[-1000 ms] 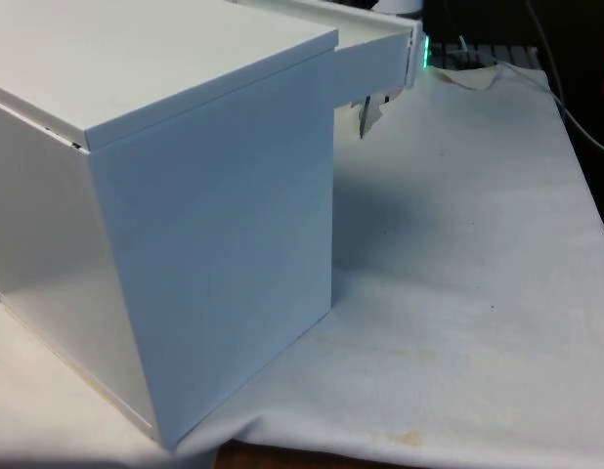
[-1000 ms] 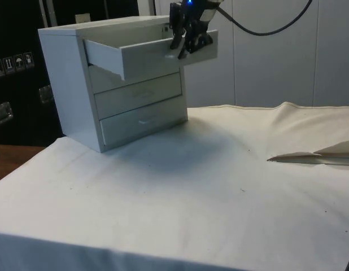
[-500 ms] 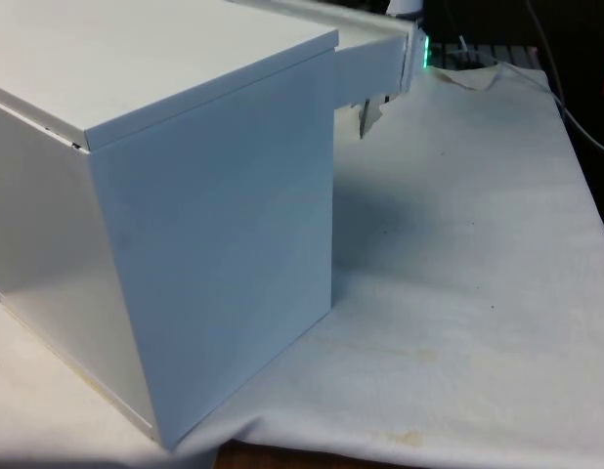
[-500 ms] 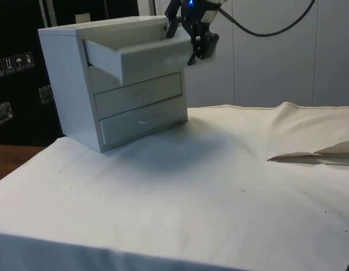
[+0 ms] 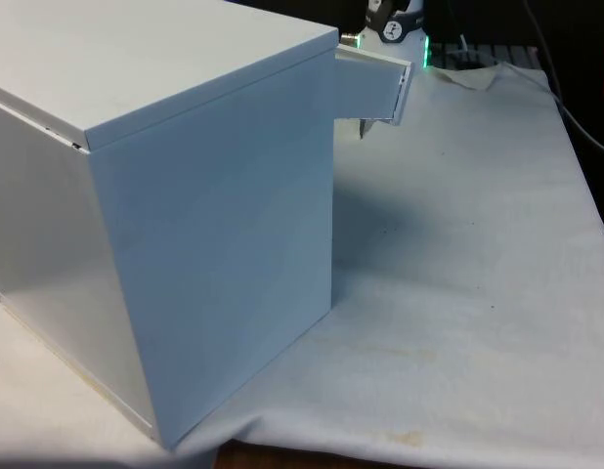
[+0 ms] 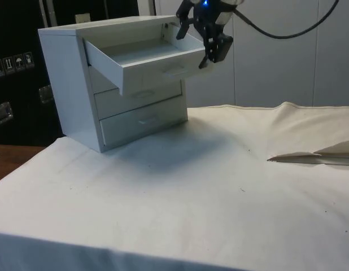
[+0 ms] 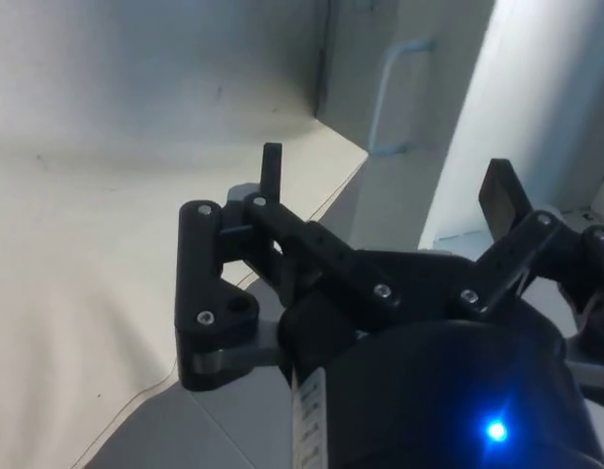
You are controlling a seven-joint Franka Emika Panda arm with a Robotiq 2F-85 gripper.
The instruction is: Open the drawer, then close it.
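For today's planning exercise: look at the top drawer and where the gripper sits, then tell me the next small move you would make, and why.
Probably back the gripper away from the front panel of the top drawer and leave it open. The drawer stands pulled well out of the chest of drawers, so opening looks done, and the open fingers hang just off the handle, holding nothing.

The claw [image 6: 213, 49] hangs high in the side view, tilted, its black fingers [image 6: 218, 49] pointing down and slantwise. In the wrist view the claw [image 7: 385, 181] has its two fingers spread wide apart, one finger [image 7: 271, 171] slim and upright, the other [image 7: 501, 195] broader and set off to the far side, with nothing held between them. The black finger links angle outward from the claw's body. A dark cable loops away from the wrist.
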